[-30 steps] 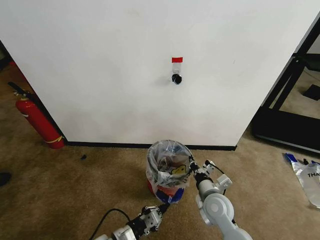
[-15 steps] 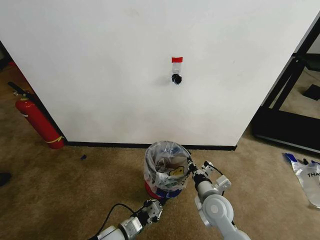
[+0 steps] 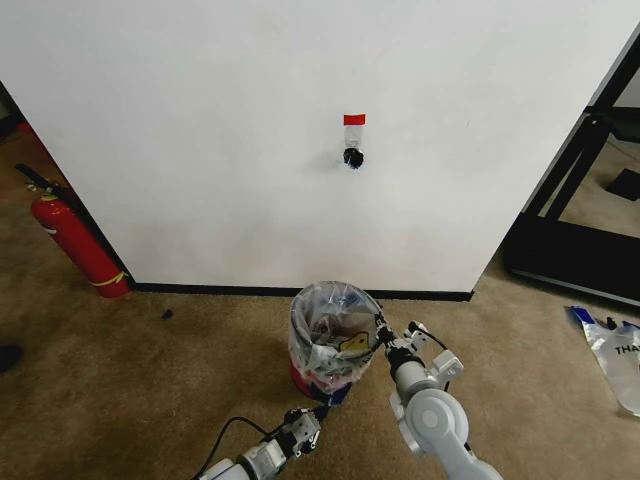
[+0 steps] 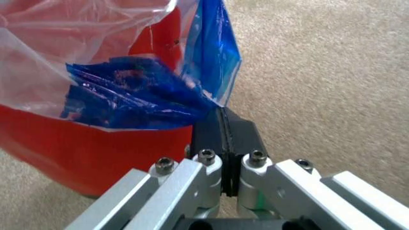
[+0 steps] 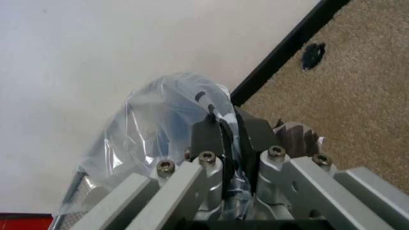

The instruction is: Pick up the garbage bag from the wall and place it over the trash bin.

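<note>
— Where was the thin clear plastic garbage bag [image 3: 335, 330]?

— Draped over the small round red trash bin [image 3: 312, 376], near the white wall [image 3: 250, 130].

— And the grippers?

— The left gripper [image 4: 221, 125] pinched its blue handle at the near side; the right gripper [image 5: 225, 135] clamped the plastic at the right rim.

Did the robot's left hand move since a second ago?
Yes. The left hand, shut on the clear plastic garbage bag's blue handle, has moved down, toward the floor.
</note>
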{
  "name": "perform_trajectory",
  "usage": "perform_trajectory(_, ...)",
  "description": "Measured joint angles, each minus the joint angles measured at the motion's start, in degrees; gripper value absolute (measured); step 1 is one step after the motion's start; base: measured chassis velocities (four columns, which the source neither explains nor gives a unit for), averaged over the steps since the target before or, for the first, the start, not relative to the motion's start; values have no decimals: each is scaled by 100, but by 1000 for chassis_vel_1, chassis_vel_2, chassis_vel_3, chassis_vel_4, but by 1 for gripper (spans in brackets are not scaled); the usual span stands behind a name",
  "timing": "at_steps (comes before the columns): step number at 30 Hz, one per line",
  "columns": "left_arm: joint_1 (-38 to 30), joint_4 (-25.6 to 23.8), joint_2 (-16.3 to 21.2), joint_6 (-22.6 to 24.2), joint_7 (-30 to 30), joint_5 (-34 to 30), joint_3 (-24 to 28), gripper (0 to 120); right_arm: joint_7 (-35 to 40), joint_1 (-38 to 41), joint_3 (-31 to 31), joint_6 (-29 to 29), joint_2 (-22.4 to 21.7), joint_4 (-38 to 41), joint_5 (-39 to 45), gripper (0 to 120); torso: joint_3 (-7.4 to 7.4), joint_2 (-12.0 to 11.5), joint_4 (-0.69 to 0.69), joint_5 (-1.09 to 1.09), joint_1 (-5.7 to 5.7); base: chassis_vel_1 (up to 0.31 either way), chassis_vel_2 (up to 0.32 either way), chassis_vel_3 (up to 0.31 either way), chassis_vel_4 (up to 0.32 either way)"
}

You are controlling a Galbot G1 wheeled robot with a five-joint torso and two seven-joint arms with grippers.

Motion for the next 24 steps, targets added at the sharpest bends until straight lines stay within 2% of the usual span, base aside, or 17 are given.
perform_trajectory(3,142,-236,115,23,-20,48,-67,4,-15,2,5,7,3,-27,-21,1,0,0,0,0,0,0,0,0,0)
perform_trajectory(9,414,-834,497,-21,-122,118,-342,29,-87,105,50,76,-27,-277,-102,1,0,0,0,0,0,0,0,0,0)
perform_trajectory(12,470,-972,591,-76,-161,150,-377,37,-110,128,68,104,-23,-350,-131,1,0,0,0,1,0,0,0,0,0)
perform_trajectory(16,655,-1232,756,-212,-174,279,-425,56,-145,141,118,144,7,-443,-206,1,0,0,0,-1,0,0,0,0,0)
perform_trajectory(18,729,-1309,796,-254,-176,305,-516,59,-152,147,124,151,9,-457,-224,1,0,0,0,-1,0,0,0,0,0)
perform_trajectory(21,932,-1616,936,-311,-178,232,-873,71,-199,159,128,175,4,-492,-284,1,0,0,1,0,0,0,0,0,0)
perform_trajectory(24,978,-2042,1091,-110,-247,-253,-1264,84,-279,143,101,212,1,-507,-390,1,0,0,1,1,0,0,0,0,0)
